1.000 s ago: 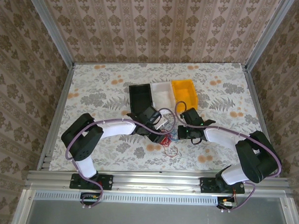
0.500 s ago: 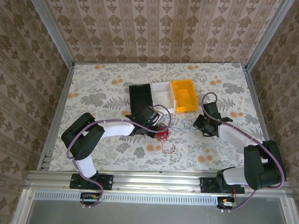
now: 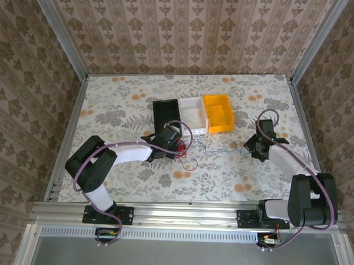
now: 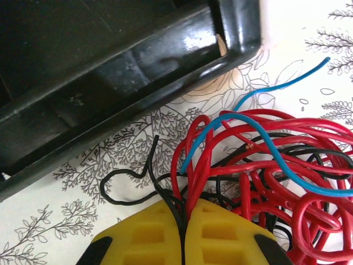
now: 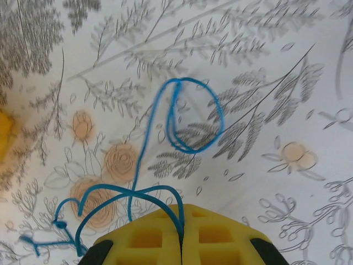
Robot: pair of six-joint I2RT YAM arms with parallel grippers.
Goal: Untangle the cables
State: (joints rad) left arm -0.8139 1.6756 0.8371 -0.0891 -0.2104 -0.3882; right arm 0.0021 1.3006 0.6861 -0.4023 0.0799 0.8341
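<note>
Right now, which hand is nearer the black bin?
Left. The left hand is just beside the black bin's near wall, shut on the red cable and dark cable. The right hand is far to its right, past the yellow bin, gripping the blue cable.

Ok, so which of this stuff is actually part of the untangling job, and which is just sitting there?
Part of the job:
red cable
blue cable
black cable
left hand, shut on the black cable
right hand, shut on the blue cable

Just lying about:
black bin
white bin
yellow bin
</note>
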